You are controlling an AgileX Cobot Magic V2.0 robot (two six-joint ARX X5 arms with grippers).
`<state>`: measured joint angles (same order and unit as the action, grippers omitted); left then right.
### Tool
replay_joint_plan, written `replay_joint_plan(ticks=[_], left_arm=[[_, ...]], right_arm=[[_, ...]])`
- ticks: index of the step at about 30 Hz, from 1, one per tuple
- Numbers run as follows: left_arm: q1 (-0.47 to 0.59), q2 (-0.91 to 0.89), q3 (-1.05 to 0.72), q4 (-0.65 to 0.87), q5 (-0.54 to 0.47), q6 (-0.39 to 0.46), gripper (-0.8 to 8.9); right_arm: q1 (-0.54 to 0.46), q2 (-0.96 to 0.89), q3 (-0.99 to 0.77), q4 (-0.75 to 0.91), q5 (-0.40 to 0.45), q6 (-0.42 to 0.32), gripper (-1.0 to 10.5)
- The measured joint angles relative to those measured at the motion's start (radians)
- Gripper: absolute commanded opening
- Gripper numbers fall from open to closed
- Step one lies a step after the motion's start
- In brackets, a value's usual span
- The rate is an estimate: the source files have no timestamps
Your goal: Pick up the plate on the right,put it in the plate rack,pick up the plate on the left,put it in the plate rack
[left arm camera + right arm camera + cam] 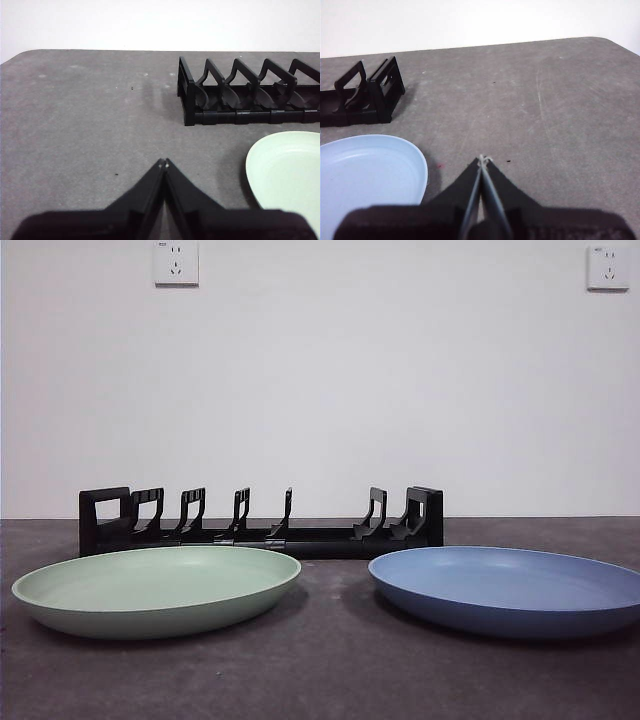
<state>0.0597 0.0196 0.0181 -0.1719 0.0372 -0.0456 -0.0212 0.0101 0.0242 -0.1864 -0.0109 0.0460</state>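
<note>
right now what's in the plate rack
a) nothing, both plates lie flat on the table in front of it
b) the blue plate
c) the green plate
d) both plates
a: the plate rack has bare slots, while the green plate and the blue plate both lie flat on the table in front of it.

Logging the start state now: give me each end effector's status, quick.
Left end effector: closed, holding nothing, over bare table beside the green plate.
Right end effector: closed, holding nothing, beside the blue plate.
</note>
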Motion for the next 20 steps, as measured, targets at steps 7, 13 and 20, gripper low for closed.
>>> replay_joint_plan(ticks=[7, 13, 20], left_arm=[[0.000, 0.000, 0.000, 0.000, 0.114, -0.046, -0.05], [0.000, 0.005, 0.045, -0.027, 0.201, -0.117, -0.06], [0.000, 0.069, 0.214, -0.110, 0.278, -0.166, -0.06]], right_arm=[[0.000, 0.000, 0.000, 0.000, -0.030, 0.068, -0.1], [0.000, 0.004, 0.061, -0.022, -0.050, 0.164, -0.1], [0.000, 0.093, 0.272, -0.103, -0.074, 0.195, -0.1]])
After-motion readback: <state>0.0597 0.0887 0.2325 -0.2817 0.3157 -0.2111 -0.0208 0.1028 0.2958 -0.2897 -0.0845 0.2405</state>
